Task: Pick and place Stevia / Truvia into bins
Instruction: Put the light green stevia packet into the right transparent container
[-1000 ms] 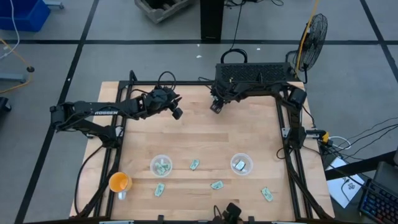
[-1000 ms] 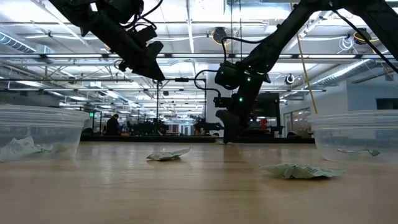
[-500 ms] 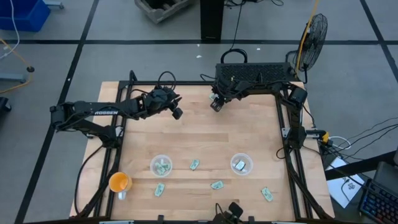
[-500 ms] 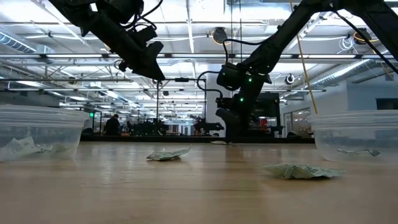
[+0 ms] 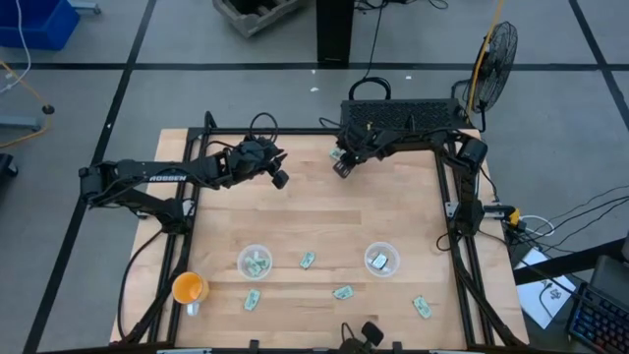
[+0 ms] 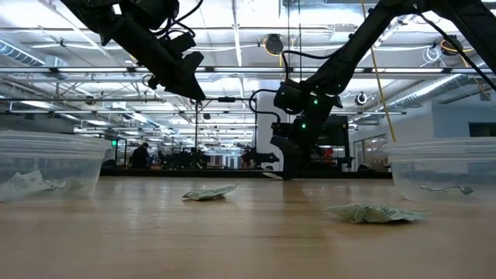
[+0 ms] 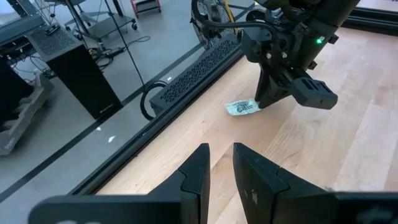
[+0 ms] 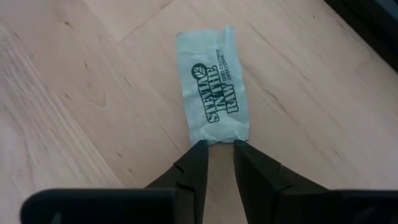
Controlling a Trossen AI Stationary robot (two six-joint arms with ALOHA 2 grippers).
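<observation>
currently logged, far edge of the table (image 5: 324,231): right gripper (image 8: 217,154), fingers drawn close with only a narrow gap between them, tips resting at the near short end of one stevia packet (image 8: 213,94). against the earlier high and low views the gripper has shifted a little down and to the right and the packet now shows beside it (image 5: 337,153), where before it was covered. judged meaning: the grasp on this packet is not yet secured; the tips touch or just meet its edge and do not straddle it, so nothing is carried.

item, packet: lies flat, printed face up, straight ahead of the jaws, its long axis running away from them, the near end between the two tips or just at them; which of these cannot be settled. seen past the left arm it sits just beside the right gripper's tip (image 7: 241,107).

item, left gripper (image 7: 219,163): hangs raised, well apart from any packet, fingers nearly together around empty air.

item, bins: left clear cup (image 5: 255,262) and right clear cup (image 5: 381,259), each with a packet inside, well behind the working jaws at the opposite side of the table. loose packets lie between and around them (image 5: 308,261) (image 5: 342,292) (image 5: 253,299) (image 5: 422,308). orange cup (image 5: 188,287) stands aside, unused.
</observation>
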